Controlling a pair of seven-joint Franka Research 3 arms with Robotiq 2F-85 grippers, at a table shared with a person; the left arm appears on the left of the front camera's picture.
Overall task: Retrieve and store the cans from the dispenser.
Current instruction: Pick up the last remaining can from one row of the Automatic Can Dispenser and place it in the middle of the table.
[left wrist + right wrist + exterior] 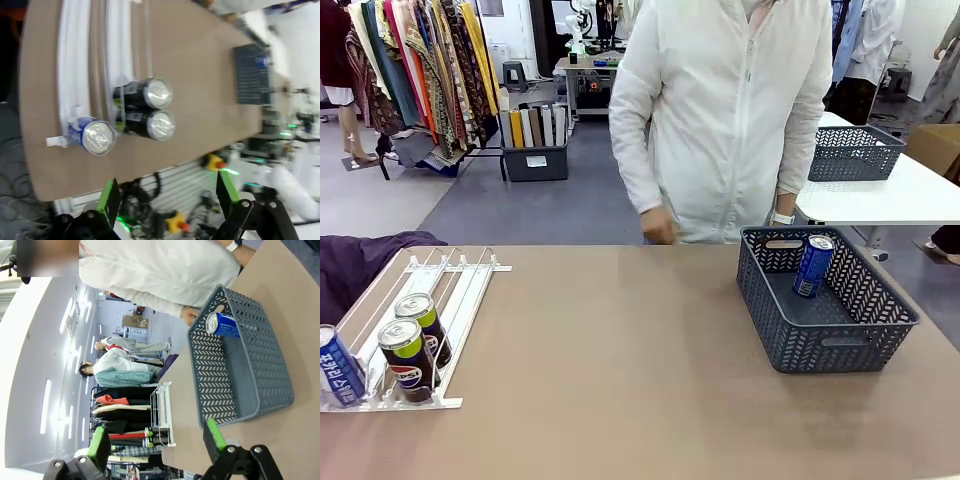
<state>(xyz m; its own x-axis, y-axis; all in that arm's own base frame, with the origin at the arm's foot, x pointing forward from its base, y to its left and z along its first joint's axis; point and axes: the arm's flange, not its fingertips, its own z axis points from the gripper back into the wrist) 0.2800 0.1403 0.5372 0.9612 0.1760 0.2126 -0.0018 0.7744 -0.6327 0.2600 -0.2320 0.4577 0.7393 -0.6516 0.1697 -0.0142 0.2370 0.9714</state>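
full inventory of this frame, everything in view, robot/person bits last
black Pepsi cans: 2, black with lime-green band, one behind the other at the dispenser's near end
blue cans: 2, blue; one in the dispenser, left of the Pepsi pair, one leaning inside the near basket
dispenser: 1, white and clear, table's left side
near basket: 1, dark grey, table's right side
far basket: 1, dark grey, on the white table behind
table: 1, brown
cloth: 1, dark purple, left edge
person: 1, white jacket, far side
left gripper: black, green pads, open, facing the dispenser cans
right gripper: same, open, facing the near basket
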